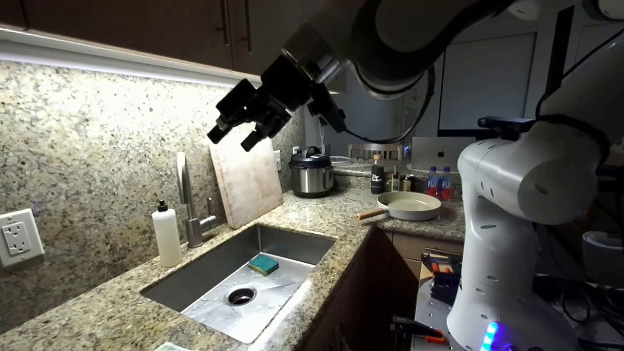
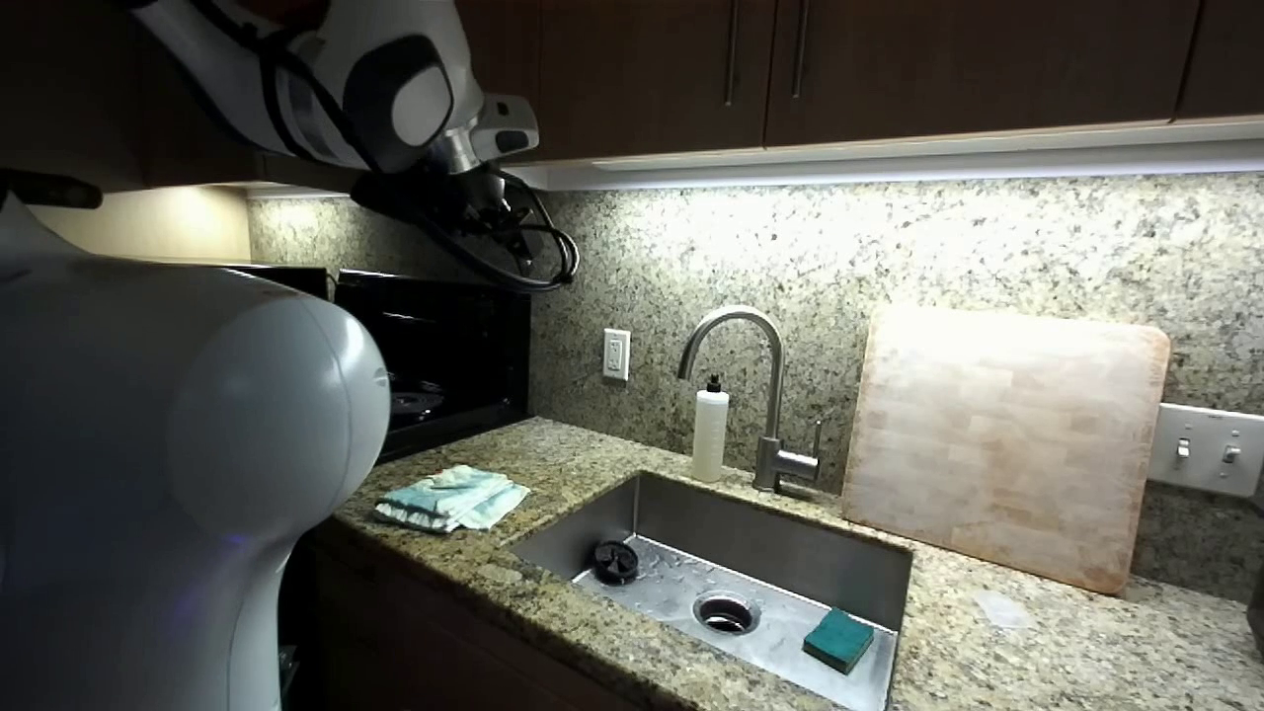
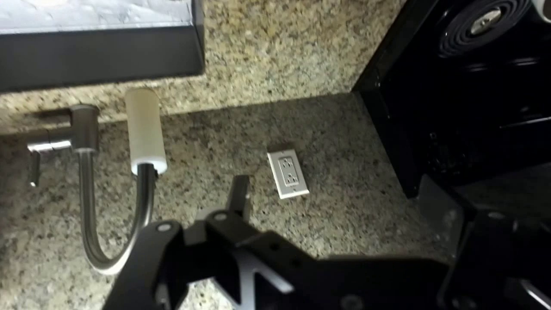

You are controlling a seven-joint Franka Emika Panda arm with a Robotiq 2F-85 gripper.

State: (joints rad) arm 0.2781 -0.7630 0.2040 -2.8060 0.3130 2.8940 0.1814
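I have the black two-fingered gripper [image 1: 233,138] raised well above the speckled tan granite counter [image 2: 563,459], its jaws spread wide apart and gripping nothing. In the wrist view, the white rectangular wall outlet [image 3: 288,173] shows between those jaws, though it sits beyond their tips (how far, I can't judge from here). The translucent white cylindrical bottle with a black cap [image 1: 167,237] stands upright on the counter, just beside the brushed-metal gooseneck faucet [image 2: 775,395]; the gripper is apart from both. Within the rectangular stainless-steel sink [image 2: 770,548], I see a green rectangular sponge [image 2: 839,640] lying near the round drain [image 1: 240,296]. A folded teal-and-white cloth [image 2: 452,499] rests on the counter between the sink and the black stove [image 3: 439,99], and a large pale wooden cutting board [image 2: 1002,449] leans against the speckled granite wall [image 2: 632,267] on the opposite side of the faucet from the bottle
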